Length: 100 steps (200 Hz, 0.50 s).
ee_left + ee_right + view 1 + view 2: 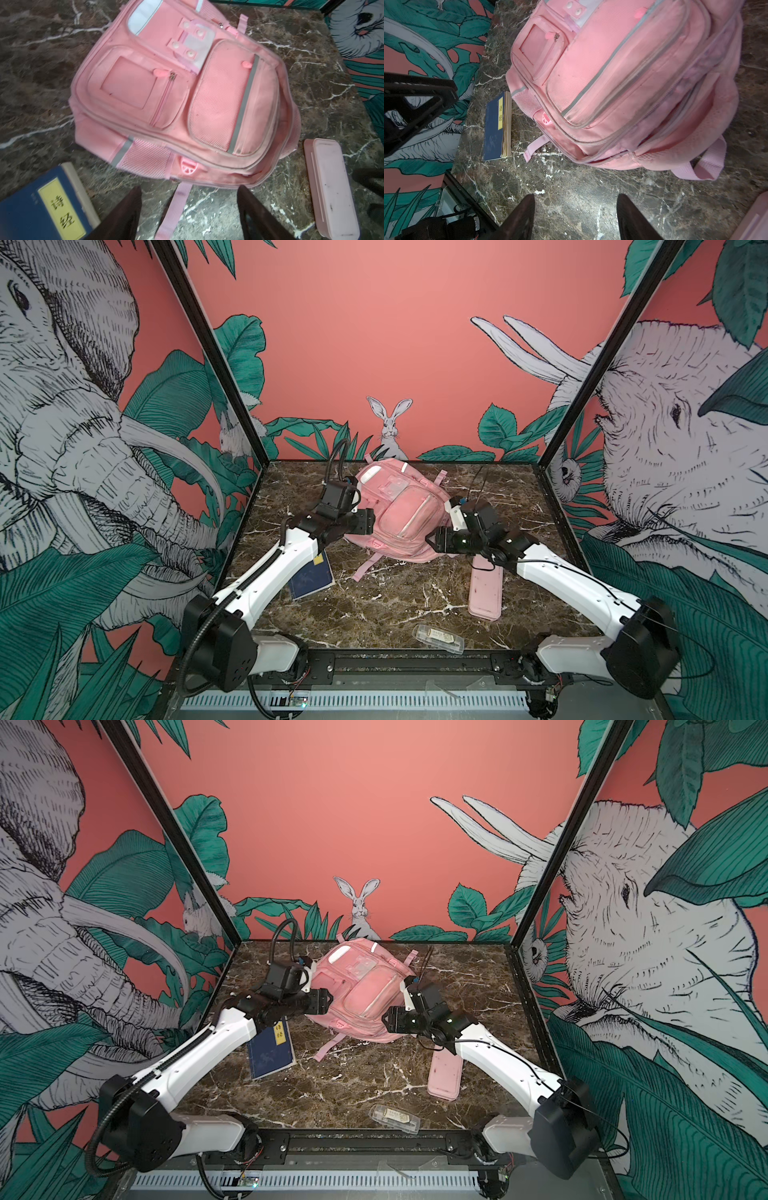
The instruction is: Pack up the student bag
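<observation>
Student bag [399, 514], pink backpack, lies front-up at the far middle of the marble table [374, 605], zips shut, between both arms. Left gripper [189, 191] has fingers spread wide and nothing clamped; a loose pink strap [176, 207] runs under the gap. Right gripper [575, 197] also has its fingers apart and is empty, over bare marble near the bag's bottom edge. Blue book [311, 578] sits just beside the bag's left corner. Pink pencil case [485, 593] lies on the near right. Clear packet [438, 639] sits at the front edge, contents possibly small cards, too small to tell.
</observation>
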Each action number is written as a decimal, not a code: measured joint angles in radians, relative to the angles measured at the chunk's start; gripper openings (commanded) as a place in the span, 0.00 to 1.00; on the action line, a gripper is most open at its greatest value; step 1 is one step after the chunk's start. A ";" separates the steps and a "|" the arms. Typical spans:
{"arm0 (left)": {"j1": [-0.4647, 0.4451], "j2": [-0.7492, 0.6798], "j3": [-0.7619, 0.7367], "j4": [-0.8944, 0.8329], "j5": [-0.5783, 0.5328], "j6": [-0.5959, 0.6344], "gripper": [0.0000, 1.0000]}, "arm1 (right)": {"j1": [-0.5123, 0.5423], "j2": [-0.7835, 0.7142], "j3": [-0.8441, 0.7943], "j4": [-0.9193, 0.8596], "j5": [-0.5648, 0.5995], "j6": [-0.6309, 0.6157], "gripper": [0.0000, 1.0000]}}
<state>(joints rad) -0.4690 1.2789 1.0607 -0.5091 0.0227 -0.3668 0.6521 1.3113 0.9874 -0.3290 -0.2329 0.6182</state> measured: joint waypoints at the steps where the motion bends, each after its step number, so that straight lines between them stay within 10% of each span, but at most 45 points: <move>1: 0.000 0.000 0.000 0.000 0.000 0.000 0.74 | 0.000 0.000 0.000 0.000 0.000 0.000 0.61; 100: 0.408 -0.231 -0.384 -0.045 -0.003 -0.119 0.77 | 0.178 0.214 0.137 0.011 0.039 -0.048 0.60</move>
<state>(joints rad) -0.0612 1.0481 0.6765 -0.5541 0.0196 -0.4854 0.8303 1.5257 1.1244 -0.3180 -0.1940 0.5705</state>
